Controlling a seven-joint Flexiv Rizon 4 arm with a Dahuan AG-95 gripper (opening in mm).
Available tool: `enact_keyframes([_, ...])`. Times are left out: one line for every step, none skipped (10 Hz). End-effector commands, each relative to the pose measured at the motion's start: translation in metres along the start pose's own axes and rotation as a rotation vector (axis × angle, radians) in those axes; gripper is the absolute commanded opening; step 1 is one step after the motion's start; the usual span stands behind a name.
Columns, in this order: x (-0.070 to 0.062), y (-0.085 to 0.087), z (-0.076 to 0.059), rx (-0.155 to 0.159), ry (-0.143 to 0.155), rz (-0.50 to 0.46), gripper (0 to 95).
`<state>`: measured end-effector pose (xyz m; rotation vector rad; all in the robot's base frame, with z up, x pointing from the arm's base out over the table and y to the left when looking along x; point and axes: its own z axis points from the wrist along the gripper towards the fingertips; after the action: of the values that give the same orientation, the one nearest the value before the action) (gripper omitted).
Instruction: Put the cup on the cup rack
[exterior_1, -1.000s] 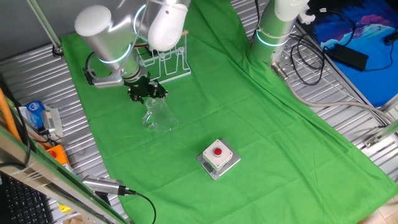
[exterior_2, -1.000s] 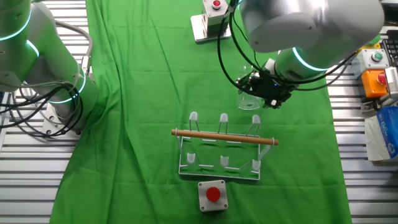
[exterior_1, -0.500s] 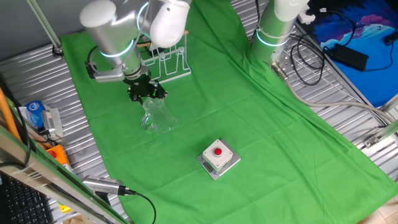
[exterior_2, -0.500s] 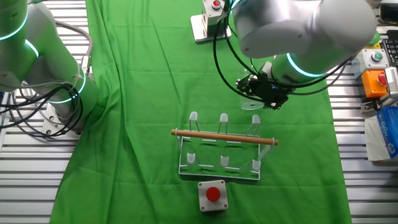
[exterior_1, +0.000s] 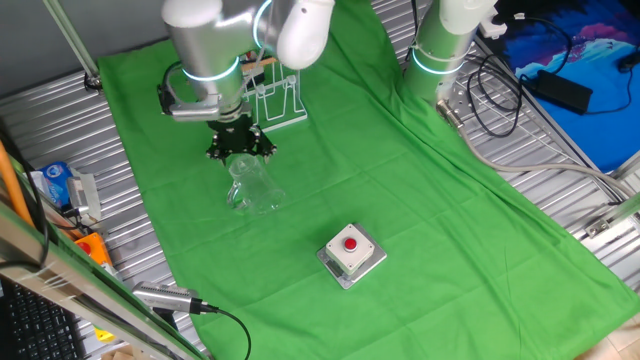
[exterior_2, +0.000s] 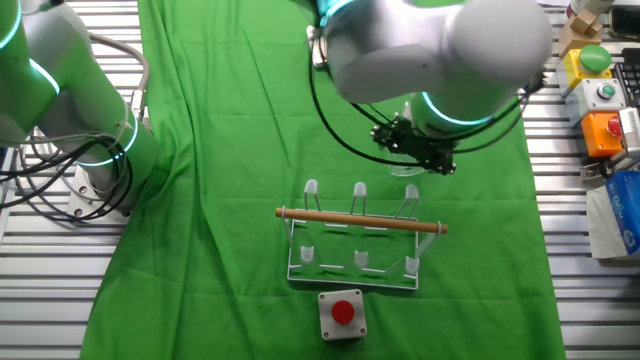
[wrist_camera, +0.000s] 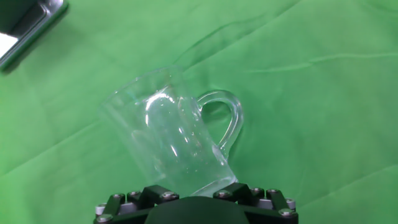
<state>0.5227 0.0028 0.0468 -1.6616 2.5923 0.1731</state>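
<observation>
The clear cup (wrist_camera: 168, 137) with a side handle fills the hand view, one end right at my gripper (wrist_camera: 198, 186), its handle to the right. In one fixed view the cup (exterior_1: 250, 186) rests just under my gripper (exterior_1: 238, 152), on the green cloth. My gripper looks open at the cup's near end; the fingertips are hidden. The white wire cup rack (exterior_1: 272, 102) with its wooden bar stands just behind the gripper. In the other fixed view the rack (exterior_2: 356, 240) is in front of my gripper (exterior_2: 414, 160), and the arm hides most of the cup.
A red-button box (exterior_1: 351, 252) sits on the cloth in front of the cup. Another button box (exterior_2: 342, 312) stands by the rack's base, and one (exterior_2: 338, 30) at the far cloth edge. A second arm's base (exterior_1: 440, 50) stands at the back right.
The arm's upper links have swung round above the rack while the gripper and the cup have stayed almost in the same place.
</observation>
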Motion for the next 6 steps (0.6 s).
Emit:
enact_keyframes([0.0003, -0.0006, 0.0009, 0.004, 0.024, -0.18, 95.0])
enact_keyframes([0.0003, -0.0007, 0.0009, 0.003, 0.026, -0.241, 95.0])
enact_keyframes([0.0003, -0.0007, 0.0009, 0.002, 0.025, -0.301, 95.0])
enact_keyframes([0.0, -0.0008, 0.0011, 0.001, 0.023, -0.334, 95.0])
enact_keyframes([-0.0001, -0.0009, 0.0012, 0.0, 0.021, -0.358, 95.0])
enact_keyframes([-0.0003, -0.001, 0.0013, -0.003, 0.005, -0.391, 95.0])
